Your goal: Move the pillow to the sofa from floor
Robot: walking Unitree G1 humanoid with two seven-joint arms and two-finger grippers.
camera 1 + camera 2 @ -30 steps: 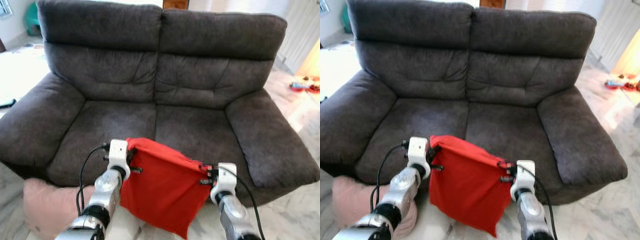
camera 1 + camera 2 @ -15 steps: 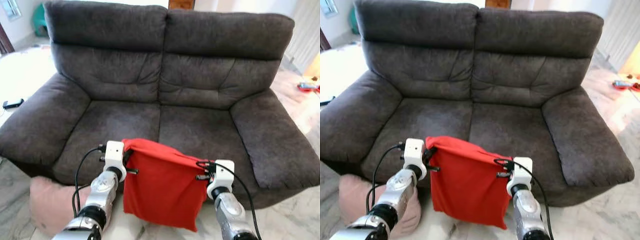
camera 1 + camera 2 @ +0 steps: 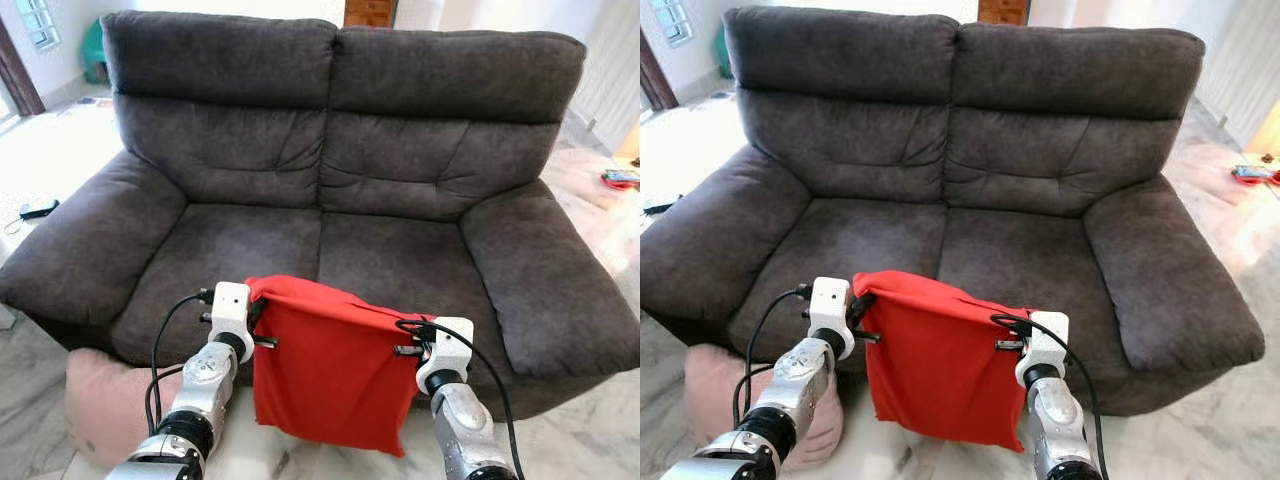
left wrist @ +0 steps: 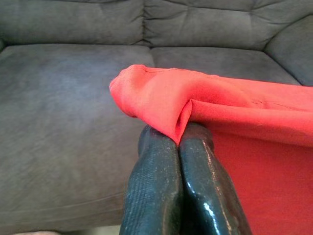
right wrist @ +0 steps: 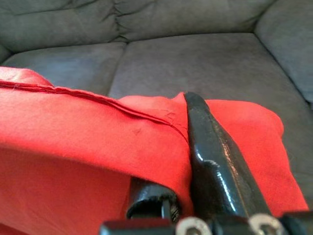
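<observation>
My left gripper (image 4: 178, 139) and right gripper (image 5: 183, 142) pinch top corners of red cloth (image 3: 330, 370), hanging before sofa (image 3: 340, 150) seat. Looks light, limp; corner holds suit.

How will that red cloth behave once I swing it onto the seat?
Probably floppy: the red cloth hangs limp between the left gripper and right gripper. Likely light, since corner pinches alone carry it. It should slump flat on the sofa rather than roll.
</observation>
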